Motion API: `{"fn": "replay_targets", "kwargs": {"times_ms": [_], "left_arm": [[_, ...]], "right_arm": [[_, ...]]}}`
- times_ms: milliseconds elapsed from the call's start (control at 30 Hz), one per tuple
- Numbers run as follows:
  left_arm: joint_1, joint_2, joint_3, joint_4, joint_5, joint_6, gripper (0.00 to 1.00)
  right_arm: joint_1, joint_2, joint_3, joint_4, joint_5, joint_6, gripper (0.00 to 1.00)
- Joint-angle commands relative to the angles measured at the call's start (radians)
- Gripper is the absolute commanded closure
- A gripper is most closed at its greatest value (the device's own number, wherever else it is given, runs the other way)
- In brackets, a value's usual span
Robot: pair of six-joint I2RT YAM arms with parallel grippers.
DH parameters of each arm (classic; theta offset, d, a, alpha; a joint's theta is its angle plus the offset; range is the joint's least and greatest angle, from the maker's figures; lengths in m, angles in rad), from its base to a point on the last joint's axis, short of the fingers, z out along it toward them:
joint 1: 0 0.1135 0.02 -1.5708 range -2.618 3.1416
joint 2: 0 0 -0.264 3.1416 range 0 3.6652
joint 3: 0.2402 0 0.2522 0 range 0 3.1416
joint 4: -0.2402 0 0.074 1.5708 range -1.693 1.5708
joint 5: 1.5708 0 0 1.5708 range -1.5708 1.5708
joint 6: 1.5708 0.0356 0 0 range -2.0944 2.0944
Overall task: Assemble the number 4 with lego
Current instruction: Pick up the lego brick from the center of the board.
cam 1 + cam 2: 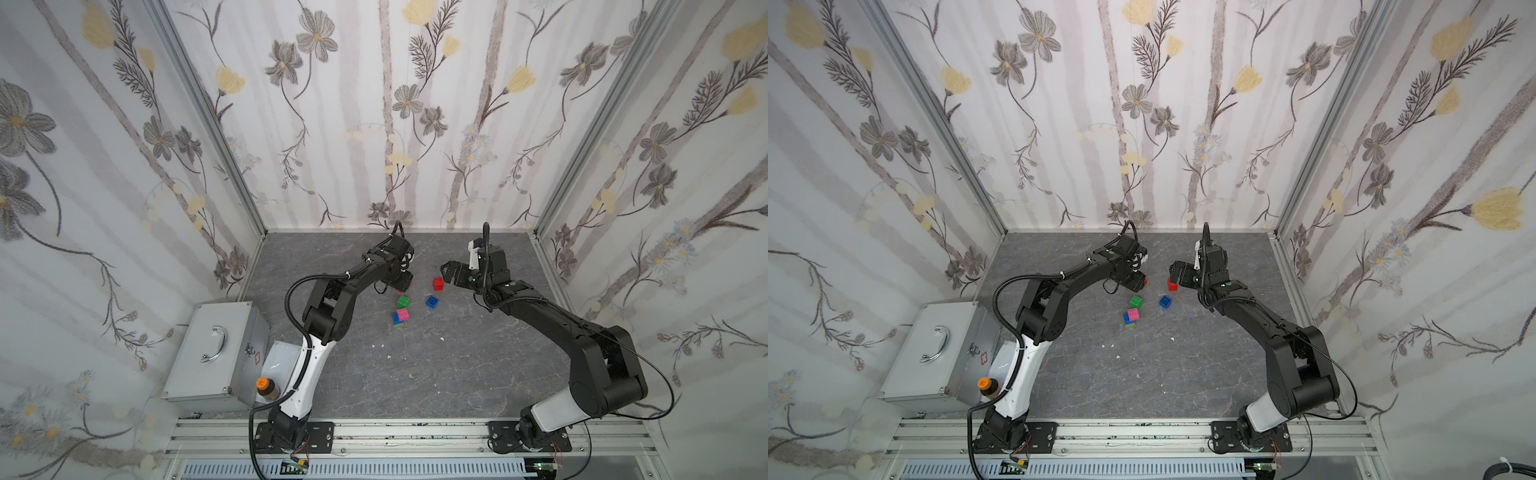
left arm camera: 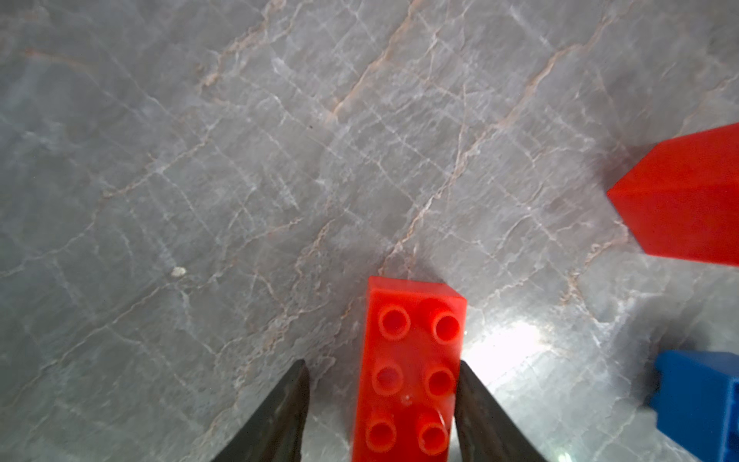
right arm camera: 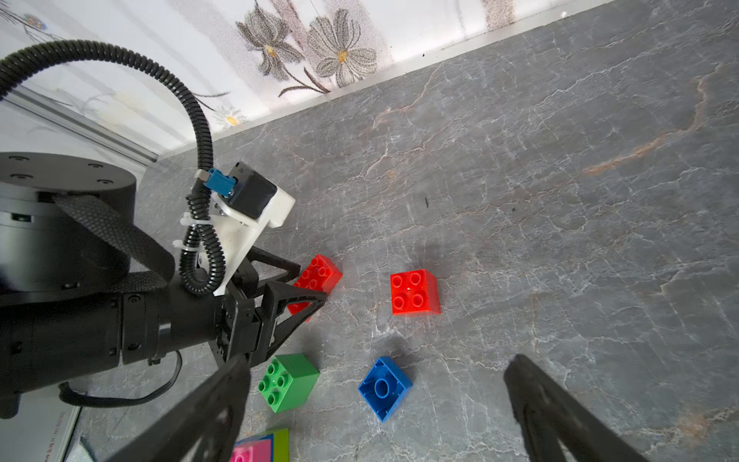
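Observation:
A long red brick (image 2: pixel 412 372) lies studs up on the grey table between the fingers of my left gripper (image 2: pixel 382 404). One finger touches its side and a gap remains at the other. In a top view the left gripper (image 1: pixel 402 284) hides most of it. My right gripper (image 1: pixel 445 274) hangs wide open and empty beside a small red brick (image 1: pixel 438 284). Toward the front lie a dark green brick (image 1: pixel 402 301) and a blue brick (image 3: pixel 384 388), which is underside up. A pink brick (image 1: pixel 402 314) sits stacked on blue and lime pieces. The number 4 is not in view.
A metal case (image 1: pixel 216 353) with a handle stands at the front left. A bottle with an orange cap (image 1: pixel 266 388) is beside the left arm's base. Patterned walls close in the table on three sides. White crumbs (image 1: pixel 380 345) dot the table's middle.

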Motion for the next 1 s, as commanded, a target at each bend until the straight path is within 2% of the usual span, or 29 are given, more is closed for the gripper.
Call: {"fn": "replay_targets", "kwargs": {"times_ms": [0,133,233,367,467,567,633,733,867,967], "left_arm": [[-0.002,0.007,-0.016,-0.066,-0.011,0.052,0.49],[0.010,-0.024,-0.072,-0.068,-0.032,0.063,0.60],[0.027,-0.099,-0.174,-0.045,-0.031,0.053,0.65],[0.043,-0.268,-0.411,0.031,-0.070,0.030,0.66],[0.052,-0.394,-0.595,0.067,-0.052,0.005,0.66],[0.015,-0.471,-0.701,0.089,-0.049,-0.013,0.67],[-0.001,-0.484,-0.732,0.084,-0.014,-0.031,0.69],[-0.018,-0.502,-0.787,0.043,0.004,-0.048,0.71],[-0.088,-0.585,-0.898,0.045,-0.048,-0.068,0.71],[-0.159,-0.600,-0.897,0.044,-0.092,-0.055,0.69]], "right_arm": [[0.002,-0.012,-0.005,0.068,0.022,-0.013,0.00],[0.007,-0.024,-0.026,0.124,-0.011,-0.039,0.00],[0.031,-0.053,-0.064,0.200,-0.017,-0.062,0.00],[0.107,-0.087,-0.100,0.227,-0.039,-0.200,0.00],[0.159,-0.087,-0.109,0.189,-0.145,-0.307,0.00],[0.187,-0.087,-0.140,0.191,-0.234,-0.353,0.00],[0.193,-0.087,-0.174,0.222,-0.251,-0.354,0.00],[0.193,-0.163,-0.238,0.288,-0.234,-0.346,0.00],[0.193,-0.230,-0.314,0.309,-0.188,-0.370,0.00],[0.193,-0.250,-0.324,0.279,-0.165,-0.403,0.00]]}}
